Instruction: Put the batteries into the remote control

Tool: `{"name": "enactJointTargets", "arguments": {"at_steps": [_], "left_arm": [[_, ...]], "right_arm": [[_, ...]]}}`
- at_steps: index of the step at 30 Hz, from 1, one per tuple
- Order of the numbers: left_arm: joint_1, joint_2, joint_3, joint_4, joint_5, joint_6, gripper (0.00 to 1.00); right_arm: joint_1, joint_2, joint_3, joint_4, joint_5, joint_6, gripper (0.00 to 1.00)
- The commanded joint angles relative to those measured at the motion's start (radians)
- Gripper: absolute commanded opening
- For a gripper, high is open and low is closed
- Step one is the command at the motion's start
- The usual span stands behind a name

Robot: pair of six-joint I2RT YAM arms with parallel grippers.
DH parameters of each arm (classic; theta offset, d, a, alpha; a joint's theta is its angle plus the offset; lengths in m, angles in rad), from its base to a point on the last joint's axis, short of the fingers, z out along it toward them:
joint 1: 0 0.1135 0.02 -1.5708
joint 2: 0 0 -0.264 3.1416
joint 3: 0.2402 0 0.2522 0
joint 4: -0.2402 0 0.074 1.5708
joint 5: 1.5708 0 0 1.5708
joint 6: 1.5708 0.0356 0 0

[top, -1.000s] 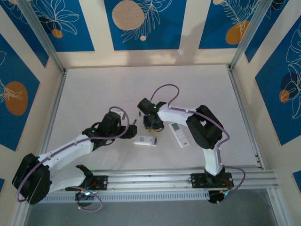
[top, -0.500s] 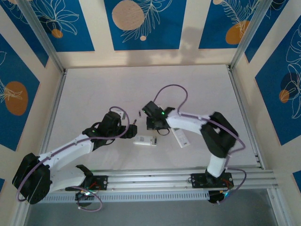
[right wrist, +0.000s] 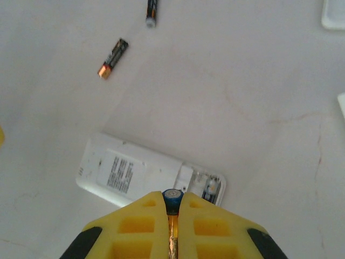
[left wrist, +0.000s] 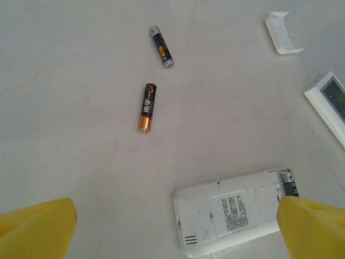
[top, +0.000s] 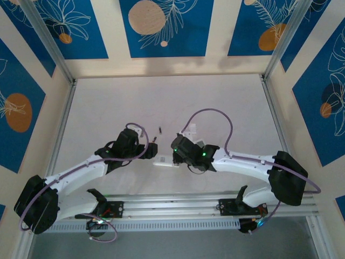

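I see the remote control (right wrist: pixel 135 175) lying face down on the white table (right wrist: pixel 242 81). Its battery compartment (right wrist: pixel 202 183) is uncovered at one end, and I cannot tell whether a cell sits inside. My right gripper (right wrist: pixel 172 204) pinches the held battery (right wrist: pixel 172 195) end-on, just beside that compartment. My left gripper (left wrist: pixel 173 216) is spread wide over the remote, holding nothing. Beyond the remote, a gold-ended battery (left wrist: pixel 147 107) and a silver-ended battery (left wrist: pixel 161 46) lie loose on the table, near each other but apart.
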Motion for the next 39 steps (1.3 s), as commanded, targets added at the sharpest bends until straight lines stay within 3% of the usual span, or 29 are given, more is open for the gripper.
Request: {"name": "enactJointTargets", "arguments": {"at_steps": [1, 6, 14, 25, 32, 39], "left_arm": [[-0.006, 0.0, -0.012, 0.023, 0.02, 0.003, 0.96], [-0.006, 0.001, -0.011, 0.016, 0.024, 0.002, 0.96], [-0.007, -0.005, -0.019, 0.007, 0.025, 0.001, 0.97], [-0.006, -0.003, -0.02, 0.011, 0.022, 0.006, 0.97], [-0.006, 0.028, -0.037, 0.035, 0.048, -0.005, 0.97], [-0.006, 0.085, -0.035, 0.056, 0.079, -0.018, 0.96]], "right_arm": [[0.033, 0.01, 0.019, -0.073, 0.03, 0.139, 0.09], [-0.005, 0.165, 0.132, -0.244, -0.089, 0.279, 0.09], [-0.007, 0.298, 0.218, -0.288, -0.066, 0.275, 0.1], [-0.021, 0.364, 0.234, -0.238, -0.085, 0.259, 0.15], [-0.024, 0.362, 0.25, -0.254, -0.073, 0.246, 0.27], [-0.017, 0.319, 0.25, -0.286, -0.083, 0.244, 0.25]]}}
